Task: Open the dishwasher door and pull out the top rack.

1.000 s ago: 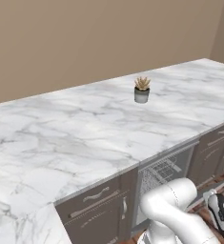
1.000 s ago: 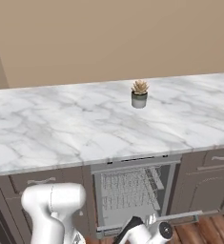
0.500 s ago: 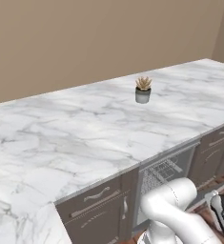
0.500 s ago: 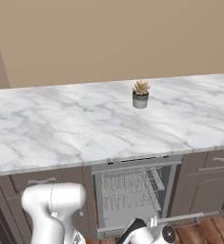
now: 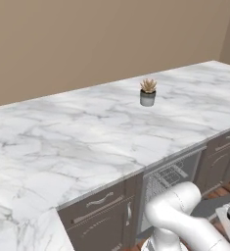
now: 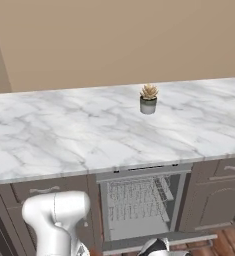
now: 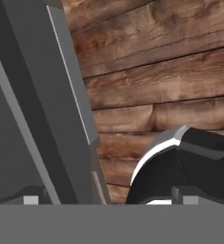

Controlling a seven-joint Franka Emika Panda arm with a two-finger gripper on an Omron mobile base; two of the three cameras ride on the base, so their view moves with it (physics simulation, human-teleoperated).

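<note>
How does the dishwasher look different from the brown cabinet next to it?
The dishwasher stands open, its pale wire rack showing inside; the brown cabinet is shut. The dishwasher door lies folded down near the floor; the cabinet front stands upright. Both sit under the marble counter.

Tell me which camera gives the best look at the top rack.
The right base view: it faces the open dishwasher head-on, so the top rack shows as a pale wire grid with upright tines inside the cavity. The left base view catches only a slanted corner of it beside the arm. The hand view looks at the door's edge and wooden floor instead.
</note>
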